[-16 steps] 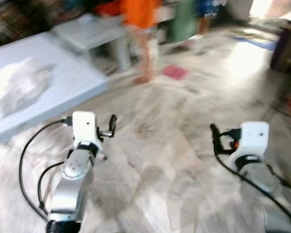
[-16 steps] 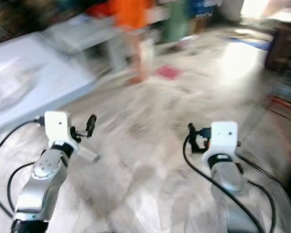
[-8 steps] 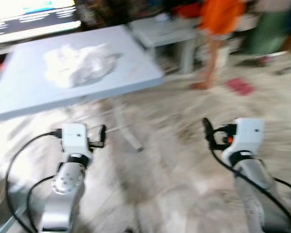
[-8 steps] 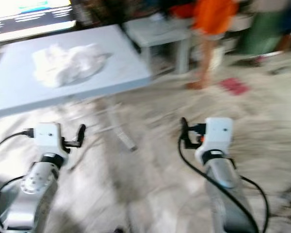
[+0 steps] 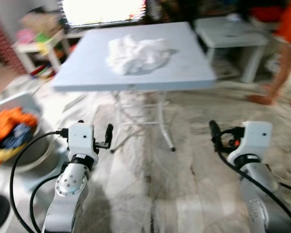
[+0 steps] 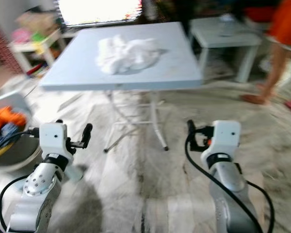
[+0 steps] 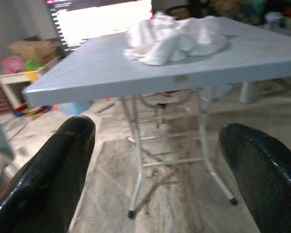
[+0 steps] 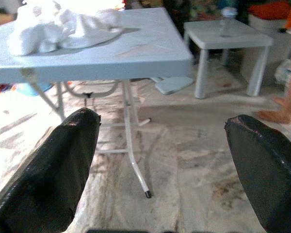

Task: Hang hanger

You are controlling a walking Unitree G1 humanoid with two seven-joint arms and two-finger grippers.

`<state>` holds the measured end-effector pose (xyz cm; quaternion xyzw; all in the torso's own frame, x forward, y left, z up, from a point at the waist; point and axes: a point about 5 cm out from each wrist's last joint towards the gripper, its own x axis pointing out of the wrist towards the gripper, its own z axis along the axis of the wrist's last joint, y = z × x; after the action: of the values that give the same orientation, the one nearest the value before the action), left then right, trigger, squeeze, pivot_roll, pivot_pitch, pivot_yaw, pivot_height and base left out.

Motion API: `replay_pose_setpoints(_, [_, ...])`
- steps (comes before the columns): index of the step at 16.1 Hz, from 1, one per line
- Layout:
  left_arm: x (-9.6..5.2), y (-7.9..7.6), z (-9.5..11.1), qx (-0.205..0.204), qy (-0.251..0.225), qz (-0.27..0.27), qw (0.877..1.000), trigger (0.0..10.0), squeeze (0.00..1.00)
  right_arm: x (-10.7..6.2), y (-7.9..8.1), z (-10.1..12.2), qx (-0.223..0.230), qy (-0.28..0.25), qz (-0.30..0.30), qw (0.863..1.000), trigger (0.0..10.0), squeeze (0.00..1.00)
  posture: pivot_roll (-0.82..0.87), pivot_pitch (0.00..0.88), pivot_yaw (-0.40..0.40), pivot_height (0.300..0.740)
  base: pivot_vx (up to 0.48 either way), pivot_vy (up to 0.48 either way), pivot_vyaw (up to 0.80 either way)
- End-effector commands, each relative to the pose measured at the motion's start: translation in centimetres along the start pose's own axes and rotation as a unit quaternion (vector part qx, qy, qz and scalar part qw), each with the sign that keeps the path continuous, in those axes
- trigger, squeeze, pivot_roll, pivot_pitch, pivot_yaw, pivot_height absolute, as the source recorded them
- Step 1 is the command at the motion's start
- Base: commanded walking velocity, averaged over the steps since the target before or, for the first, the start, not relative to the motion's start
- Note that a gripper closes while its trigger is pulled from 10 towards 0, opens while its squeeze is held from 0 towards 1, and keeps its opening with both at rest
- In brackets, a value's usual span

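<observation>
Standing ahead of the robot is a pale blue folding table (image 5: 87, 73) on thin white legs, with a crumpled white cloth (image 5: 138, 52) lying on its top around the middle. No hanger can be made out in these blurred pictures. The left gripper (image 7: 160, 170) is held up short of the table's near edge, its two black fingers (image 7: 53, 179) spread wide apart with nothing between them. The right gripper (image 8: 169, 170) is raised level with it, near the table's right corner, fingers likewise parted and empty. Left of the table sits a basin (image 5: 26, 153) holding orange clothes (image 5: 9, 121). Behind the table's right corner stands a small white table (image 6: 225, 36), and a person's bare leg (image 5: 276, 73) is beside that.
</observation>
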<state>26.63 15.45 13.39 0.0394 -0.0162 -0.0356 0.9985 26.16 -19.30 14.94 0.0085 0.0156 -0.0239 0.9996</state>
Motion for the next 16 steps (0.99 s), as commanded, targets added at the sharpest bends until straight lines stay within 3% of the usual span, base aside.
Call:
replay_pose_setpoints(1, [-0.09, 0.69, -0.02, 0.008, 0.003, 0.010, 1.000, 10.0, 0.00, 0.13, 0.77, 0.10, 0.007, -0.002, 0.013, 1.000, 10.0, 0.00, 0.00, 0.071, 0.027, 0.740, 0.000, 0.000, 0.80])
replay_pose_setpoints(4, [-0.01, 0.48, -0.10, 0.001, 0.006, 0.006, 1.000, 10.0, 0.00, 0.08, 0.75, 0.06, 0.008, -0.001, 0.013, 1.000, 10.0, 0.00, 0.00, 0.074, 0.027, 0.740, 0.000, 0.000, 0.80])
replay_pose_setpoints(10, [0.06, 0.20, -0.34, -0.018, 0.019, 0.003, 1.000, 10.0, 0.00, 0.10, 0.59, 0.12, 0.024, -0.003, 0.006, 1.000, 10.0, 0.00, 0.00, 0.076, 0.025, 0.740, 0.000, 0.000, 0.00])
replay_pose_setpoints(16, [0.08, 0.21, -0.54, -0.019, 0.028, 0.001, 0.999, 10.0, 0.00, 0.10, 0.62, 0.01, 0.026, 0.000, 0.006, 1.000, 10.0, 0.00, 0.00, 0.080, 0.027, 0.740, 0.000, 0.366, 0.00])
